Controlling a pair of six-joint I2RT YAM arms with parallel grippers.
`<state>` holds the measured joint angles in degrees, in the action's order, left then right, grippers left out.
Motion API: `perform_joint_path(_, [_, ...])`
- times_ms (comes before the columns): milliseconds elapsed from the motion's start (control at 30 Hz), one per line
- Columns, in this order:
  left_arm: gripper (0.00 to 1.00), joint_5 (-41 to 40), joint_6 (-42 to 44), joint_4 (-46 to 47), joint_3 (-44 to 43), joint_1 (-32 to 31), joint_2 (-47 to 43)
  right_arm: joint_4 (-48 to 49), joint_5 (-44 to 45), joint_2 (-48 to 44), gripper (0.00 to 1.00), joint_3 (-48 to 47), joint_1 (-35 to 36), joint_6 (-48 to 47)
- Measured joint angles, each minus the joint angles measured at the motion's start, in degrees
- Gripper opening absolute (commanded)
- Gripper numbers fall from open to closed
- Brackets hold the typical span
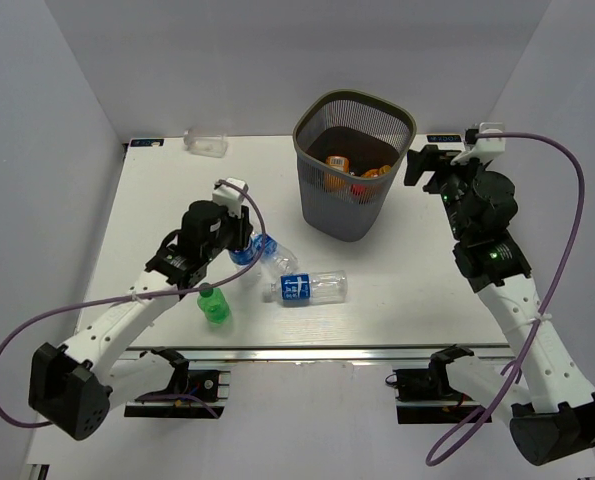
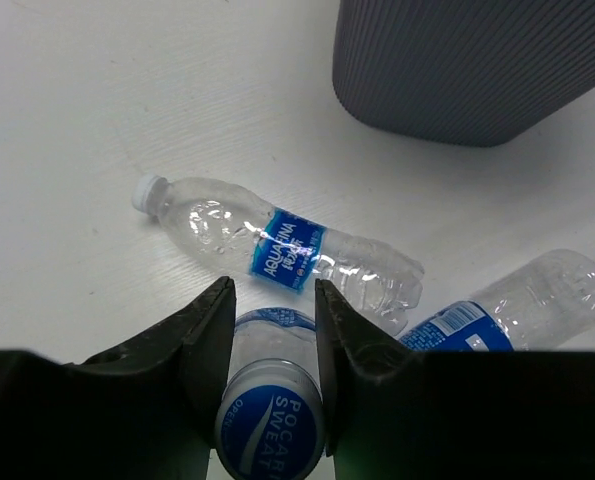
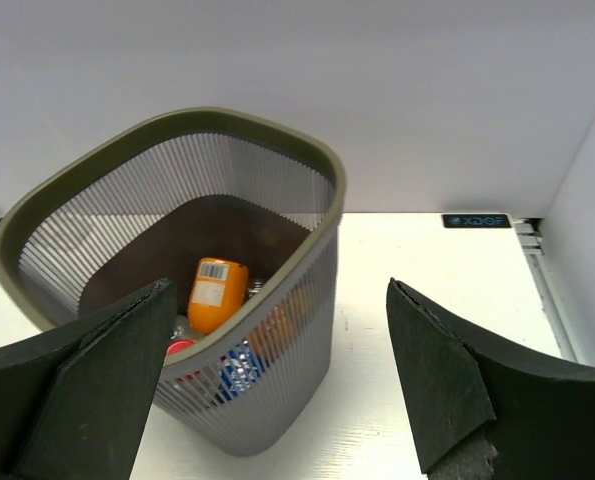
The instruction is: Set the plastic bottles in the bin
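Observation:
My left gripper [image 2: 274, 300] is shut on a clear bottle with a blue "Pocari Sweat" cap [image 2: 272, 420], left of the table's middle [image 1: 242, 250]. Just beyond its tips lies a crushed clear bottle with a blue label [image 2: 287, 248]. Another blue-labelled bottle [image 1: 312, 288] lies to the right of that. A green bottle [image 1: 214, 305] stands near the front edge. The dark mesh bin [image 1: 355, 215] stands at the back and holds orange bottles [image 3: 217, 292] and a red cap [image 3: 180, 347]. My right gripper [image 3: 279, 300] hangs open beside the bin's right rim [image 1: 427, 165], with nothing between its fingers.
A plain clear bottle [image 1: 205, 142] lies at the table's far left edge against the back wall. White walls close in the table on the left, back and right. The bin's wall [image 2: 477, 70] rises close ahead of the left gripper.

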<state>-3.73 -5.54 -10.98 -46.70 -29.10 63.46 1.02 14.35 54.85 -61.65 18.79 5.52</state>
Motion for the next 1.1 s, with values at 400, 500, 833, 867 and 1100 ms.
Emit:
perform_joint_path(400, [0.0,-7.87,1.64,4.0,-14.78,-0.11,-11.32,-0.98,5.84,-5.22,0.89,2.45,-1.57,-0.72])
perform_joint_path(500, [0.0,-0.5,0.48,8.9,-21.29,-0.11,-8.31,-2.84,5.77,-6.99,0.89,3.63,-1.79,0.81])
perform_joint_path(833, [0.0,14.43,-7.02,21.16,-46.56,-0.26,20.33,-5.49,0.74,-16.22,0.89,16.15,-1.84,4.52])
perform_joint_path(867, [0.0,15.89,-7.72,21.42,-48.59,-0.26,23.41,-5.81,-0.44,-16.15,0.89,16.15,-1.84,4.15])
perform_joint_path(1100, [0.98,23.32,-10.14,18.4,-53.66,-0.26,36.5,-8.31,-22.32,-12.7,0.89,15.91,-0.98,-4.48])
